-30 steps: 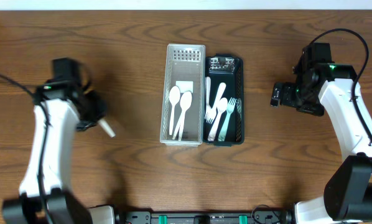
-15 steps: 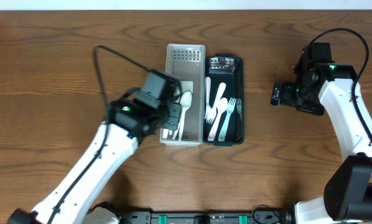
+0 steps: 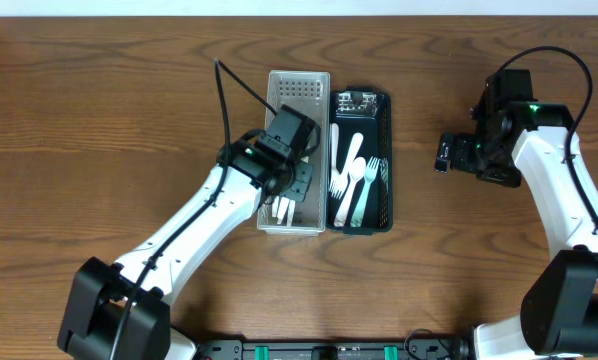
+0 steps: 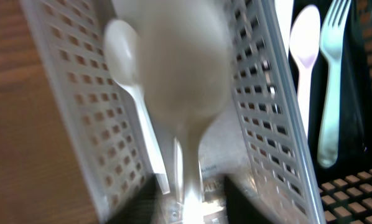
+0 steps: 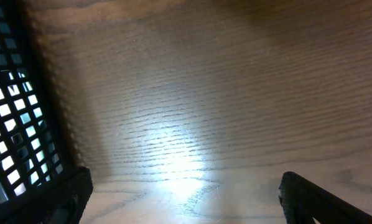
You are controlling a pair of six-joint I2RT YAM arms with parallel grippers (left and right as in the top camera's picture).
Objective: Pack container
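Spoon (image 4: 185, 93) may tip crooked into the tray (image 4: 260, 112) below the jaws if released askew.
Through the blur I can't tell whether the left gripper (image 4: 192, 208) grips it; right gripper (image 5: 189, 196) gapes empty.

left pincer (image 3: 284, 186) over white basket (image 3: 299, 88) | right pincer (image 3: 445, 152) beside black basket (image 3: 360, 99), apart

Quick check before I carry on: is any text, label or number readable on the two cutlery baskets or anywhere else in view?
Sticker at the black basket's end, top of the overhead view: white print, too small to read.
Paper slip on the white basket's floor: faint print, too blurred to read.
Nothing else shows text, so nothing can be quoted.
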